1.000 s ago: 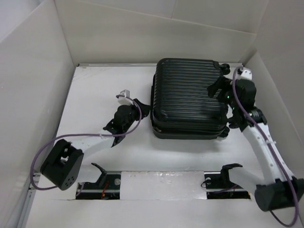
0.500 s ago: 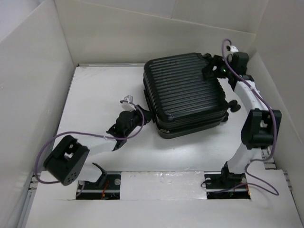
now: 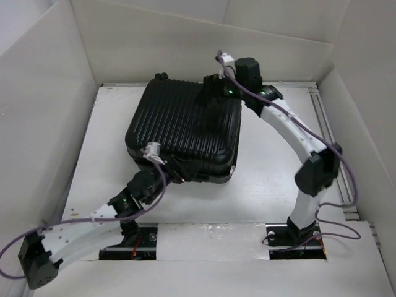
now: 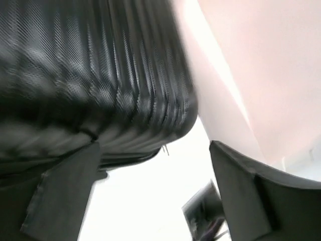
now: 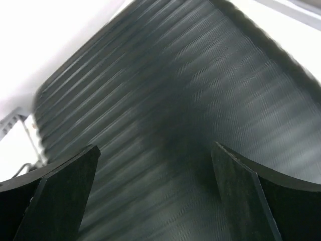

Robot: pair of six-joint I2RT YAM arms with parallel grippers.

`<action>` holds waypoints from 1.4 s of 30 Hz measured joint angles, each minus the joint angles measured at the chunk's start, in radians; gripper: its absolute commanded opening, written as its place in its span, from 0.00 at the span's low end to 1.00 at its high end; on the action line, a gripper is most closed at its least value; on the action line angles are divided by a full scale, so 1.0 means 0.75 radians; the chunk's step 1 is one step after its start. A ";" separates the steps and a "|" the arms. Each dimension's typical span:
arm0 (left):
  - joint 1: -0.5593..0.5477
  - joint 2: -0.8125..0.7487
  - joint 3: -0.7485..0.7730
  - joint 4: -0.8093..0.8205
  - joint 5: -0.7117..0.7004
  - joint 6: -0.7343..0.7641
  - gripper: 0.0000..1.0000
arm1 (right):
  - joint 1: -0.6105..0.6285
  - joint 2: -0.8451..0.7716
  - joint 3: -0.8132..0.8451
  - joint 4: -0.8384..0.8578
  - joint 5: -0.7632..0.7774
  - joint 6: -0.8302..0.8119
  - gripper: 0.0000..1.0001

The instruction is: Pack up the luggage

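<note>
The luggage [image 3: 185,127] is a black ribbed hard-shell case lying flat and closed on the white table, left of the middle. My left gripper [image 3: 178,169] sits at its near edge, well above the table. In the left wrist view the luggage [image 4: 95,75] looms above the fingers [image 4: 65,196], and the left gripper [image 4: 155,165] is open with white table and the case's edge visible between its jaws. My right gripper [image 3: 210,94] hovers over the case's far right corner. Seen from the right wrist, the right gripper [image 5: 155,160] is open, spread above the grooved luggage [image 5: 165,100] shell.
White walls enclose the table on the left, back and right. A metal rail [image 3: 320,117] runs along the right side. The arm bases [image 3: 291,238] stand at the near edge. A small zipper pull [image 4: 165,149] hangs from the case's seam.
The luggage has slid left and turned. My right arm swung left across the back with it. My left arm drew back toward the near left. Both grippers opened wider.
</note>
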State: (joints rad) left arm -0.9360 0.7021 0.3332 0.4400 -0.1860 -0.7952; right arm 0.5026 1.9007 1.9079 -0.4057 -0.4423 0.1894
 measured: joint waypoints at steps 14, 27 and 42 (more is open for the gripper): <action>0.115 0.022 0.592 -0.395 -0.824 0.151 1.00 | -0.017 -1.309 -1.453 0.222 0.214 0.240 0.30; 1.388 0.233 0.511 -0.541 0.099 0.015 0.78 | 0.084 -1.703 -1.790 0.193 0.336 0.363 0.96; 1.617 0.241 0.145 -0.209 0.523 -0.110 0.75 | 0.061 -1.135 -1.590 0.429 0.133 0.354 0.99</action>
State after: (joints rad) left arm 0.2768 0.8825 0.4423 0.2836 0.2062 -0.8776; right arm 0.5480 1.0496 0.7151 -0.0841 -0.3428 0.4545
